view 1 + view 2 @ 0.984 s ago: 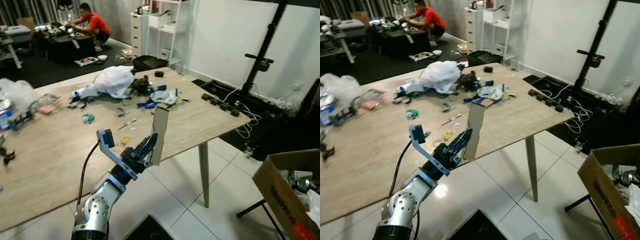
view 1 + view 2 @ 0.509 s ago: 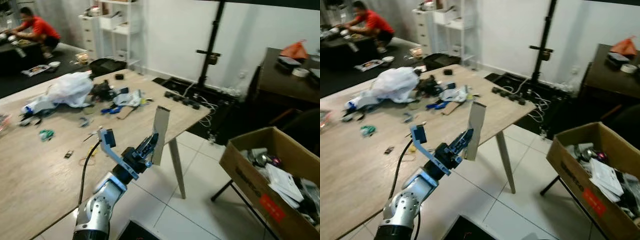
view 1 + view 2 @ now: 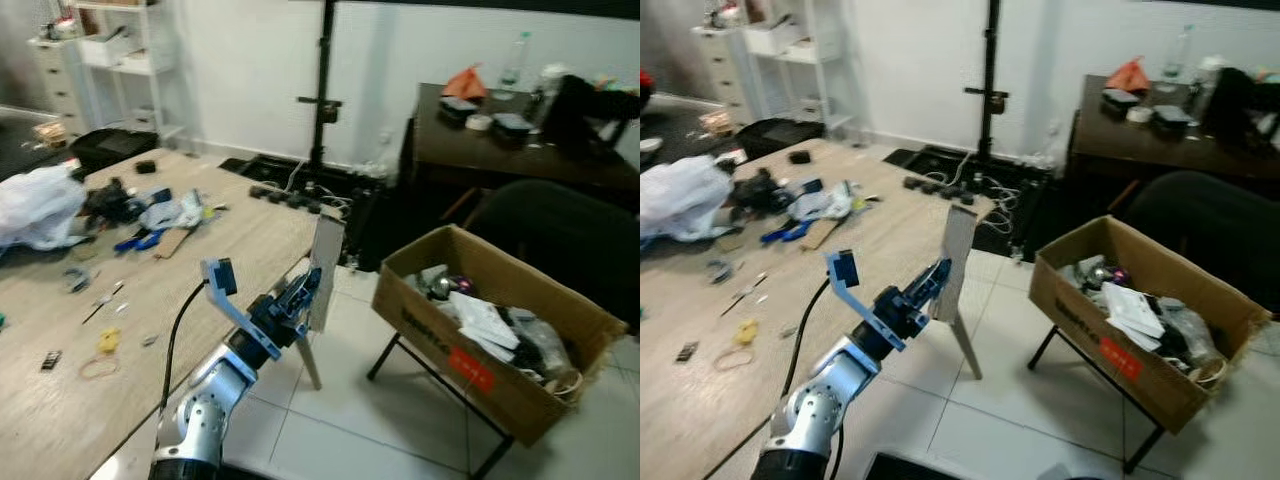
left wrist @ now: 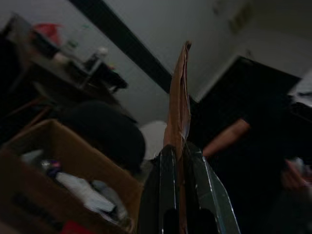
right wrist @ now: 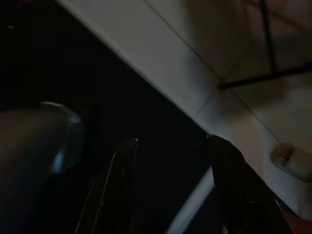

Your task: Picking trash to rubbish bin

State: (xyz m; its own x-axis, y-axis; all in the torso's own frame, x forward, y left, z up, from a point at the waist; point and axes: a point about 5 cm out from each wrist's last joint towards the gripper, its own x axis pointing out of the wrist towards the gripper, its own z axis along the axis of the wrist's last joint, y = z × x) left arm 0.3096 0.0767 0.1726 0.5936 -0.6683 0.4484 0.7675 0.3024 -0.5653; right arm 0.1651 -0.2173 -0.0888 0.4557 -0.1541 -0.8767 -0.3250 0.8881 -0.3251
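White-tiled floor [image 3: 340,440], cluttered wooden table [image 3: 240,235] at left, cardboard bin [image 3: 495,330] at right.
L pincer [image 3: 308,290] clamped on upright cardboard strip [image 3: 326,268] between table & bin; R pincer [image 5: 170,185] apparently parted, view dark.

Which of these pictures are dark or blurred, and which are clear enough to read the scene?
Left and right eye views: well lit, slightly soft; the left gripper, the cardboard strip and the cardboard box read clearly. Left wrist view: dim, background blurred, strip and fingers fairly sharp. Right wrist view: very dark, blurred; two fingers mostly against a black surface, pale floor beyond.
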